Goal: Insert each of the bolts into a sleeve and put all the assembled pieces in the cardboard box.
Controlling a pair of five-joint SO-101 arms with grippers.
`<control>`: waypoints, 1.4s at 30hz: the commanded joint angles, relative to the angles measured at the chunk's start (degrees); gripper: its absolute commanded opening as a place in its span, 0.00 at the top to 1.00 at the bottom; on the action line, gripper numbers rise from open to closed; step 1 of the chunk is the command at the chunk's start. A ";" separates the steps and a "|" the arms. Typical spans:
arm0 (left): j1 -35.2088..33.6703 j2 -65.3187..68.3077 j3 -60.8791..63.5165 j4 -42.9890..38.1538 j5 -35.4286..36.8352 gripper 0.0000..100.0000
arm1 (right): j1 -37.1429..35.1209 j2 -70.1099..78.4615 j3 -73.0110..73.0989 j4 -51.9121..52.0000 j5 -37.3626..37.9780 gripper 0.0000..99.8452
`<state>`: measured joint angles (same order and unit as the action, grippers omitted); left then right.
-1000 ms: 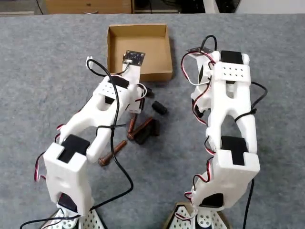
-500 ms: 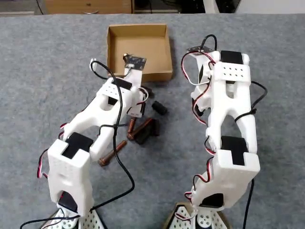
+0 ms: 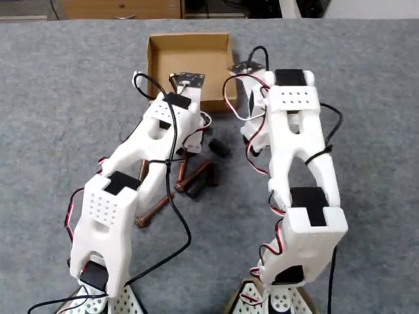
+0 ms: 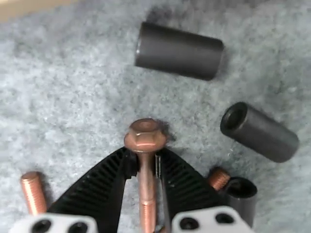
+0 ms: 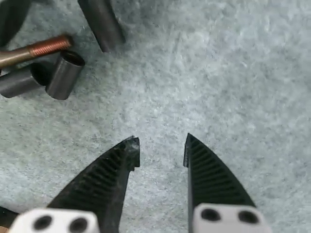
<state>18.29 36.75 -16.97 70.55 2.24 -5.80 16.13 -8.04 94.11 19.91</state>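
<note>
Clamped a bolt (image 4: 144, 139) by its shank in the left gripper (image 4: 144, 162), head just past the fingertips (a thin hold). Could have pivoted there and missed a bore. Found the nearer sleeve (image 4: 260, 132) beside the tips, the farther sleeve (image 4: 179, 50) well ahead, the cardboard box (image 3: 151, 62) beyond. Held the right gripper (image 5: 161, 148) with fingers apart over carpet (image 5: 233, 73).

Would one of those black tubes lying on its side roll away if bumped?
Likely a little: the sleeve is a smooth round cylinder on its side. The fuzzy grey mat would probably stop it quickly. It looks rigid, so unlikely to squash.
</note>
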 commanded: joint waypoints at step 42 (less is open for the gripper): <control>-25.58 -88.75 61.45 -2.02 -11.08 0.98 | -13.14 30.64 -21.76 -8.53 15.21 0.78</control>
<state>-6.77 -50.55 44.92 69.67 -8.48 -18.20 44.35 -25.98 86.02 37.58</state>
